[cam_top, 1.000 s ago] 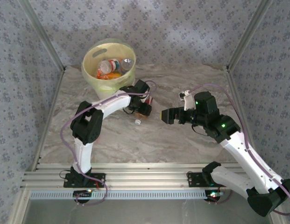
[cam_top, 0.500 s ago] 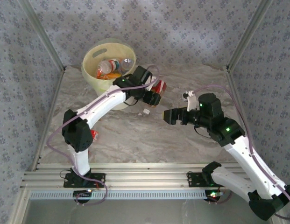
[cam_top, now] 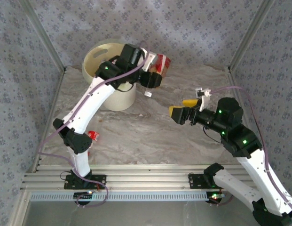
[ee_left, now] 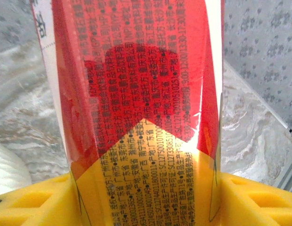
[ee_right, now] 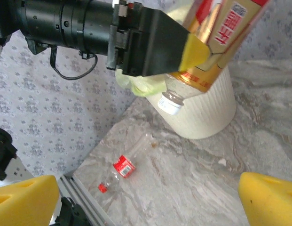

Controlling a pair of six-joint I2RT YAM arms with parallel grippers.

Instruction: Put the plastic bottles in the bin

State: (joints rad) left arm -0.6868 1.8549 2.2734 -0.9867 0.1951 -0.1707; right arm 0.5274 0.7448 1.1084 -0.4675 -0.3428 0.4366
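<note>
My left gripper [cam_top: 154, 71] is shut on a plastic bottle [cam_top: 161, 64] with a red and gold label, held in the air just right of the bin's rim. Its white cap [cam_top: 148, 94] points down. In the left wrist view that bottle [ee_left: 136, 94] stands between my yellow pads [ee_left: 28, 200]. The bin [cam_top: 116, 96] is a cream bucket at the back left; my left arm hides most of its opening. Another clear bottle [ee_right: 122, 165], with a red label and red cap, lies on the table at the left [cam_top: 92, 136]. My right gripper [cam_top: 180, 113] hangs open over the table's middle, holding nothing.
The right wrist view shows the left gripper [ee_right: 197, 49] with its bottle [ee_right: 221, 42] above the ribbed bin wall [ee_right: 207, 117]. A small white scrap [ee_right: 222, 162] lies on the marble. Patterned walls close in the table, and an aluminium rail [cam_top: 136, 181] runs along the near edge.
My left arm has lifted the red and gold bottle from the table up and back to the bin's rim. The right gripper has drifted slightly right, still open.
</note>
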